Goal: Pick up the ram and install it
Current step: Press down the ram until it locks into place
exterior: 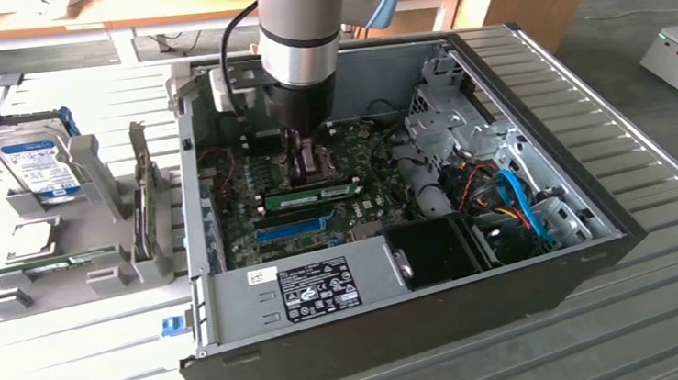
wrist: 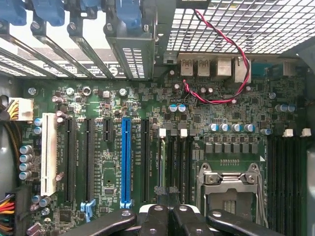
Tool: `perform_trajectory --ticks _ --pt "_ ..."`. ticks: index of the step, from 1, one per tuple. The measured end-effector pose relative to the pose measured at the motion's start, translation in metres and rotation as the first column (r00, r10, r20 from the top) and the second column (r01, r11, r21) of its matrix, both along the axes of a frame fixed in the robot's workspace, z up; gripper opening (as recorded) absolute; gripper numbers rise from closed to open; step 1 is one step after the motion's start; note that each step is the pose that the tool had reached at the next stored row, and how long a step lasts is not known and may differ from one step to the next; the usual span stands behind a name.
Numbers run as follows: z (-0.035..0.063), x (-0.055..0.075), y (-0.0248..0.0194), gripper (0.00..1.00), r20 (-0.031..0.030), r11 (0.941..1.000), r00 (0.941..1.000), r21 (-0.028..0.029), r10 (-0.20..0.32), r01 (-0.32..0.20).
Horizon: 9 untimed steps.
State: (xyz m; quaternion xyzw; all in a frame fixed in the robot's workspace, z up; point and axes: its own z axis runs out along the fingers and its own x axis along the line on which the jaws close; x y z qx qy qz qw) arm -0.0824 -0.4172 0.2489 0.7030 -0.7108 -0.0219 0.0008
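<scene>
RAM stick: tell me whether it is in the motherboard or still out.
In. The ram stands in a slot on the motherboard inside the open computer case, directly beneath the shut gripper.

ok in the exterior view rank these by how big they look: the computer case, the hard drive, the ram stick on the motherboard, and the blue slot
1. computer case, by far the largest.
2. hard drive.
3. ram stick and blue slot: similar length and thickness, too alike to rank.
</scene>
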Motion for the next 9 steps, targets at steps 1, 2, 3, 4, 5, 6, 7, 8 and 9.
perform_trajectory --ticks 1,2,3,4,5,6,7,8,9 --pt "0.0000 0.0000 0.0000 0.10 0.0001 1.0000 1.0000 0.0001 0.000 0.000" --pt "-0.0001 0.0000 0.0000 0.10 0.0001 1.0000 1.0000 0.0002 0.000 0.000" --pt "-0.0008 0.0001 0.0001 0.10 0.0004 1.0000 1.0000 0.0006 0.000 0.000" --pt "-0.0015 0.0001 0.0001 0.10 0.0003 1.0000 1.0000 0.0006 0.000 0.000" --pt "-0.0023 0.0000 0.0001 0.10 0.0002 1.0000 1.0000 0.0004 0.000 0.000" --pt "-0.0032 0.0000 0.0000 0.10 0.0001 1.0000 1.0000 0.0002 0.000 0.000" --pt "-0.0041 0.0000 0.0000 0.10 0.0002 1.0000 1.0000 0.0003 0.000 0.000" --pt "-0.0048 0.0000 0.0000 0.10 0.0002 1.0000 1.0000 0.0003 0.000 0.000" --pt "-0.0054 0.0000 0.0000 0.10 0.0001 1.0000 1.0000 0.0002 0.000 0.000"
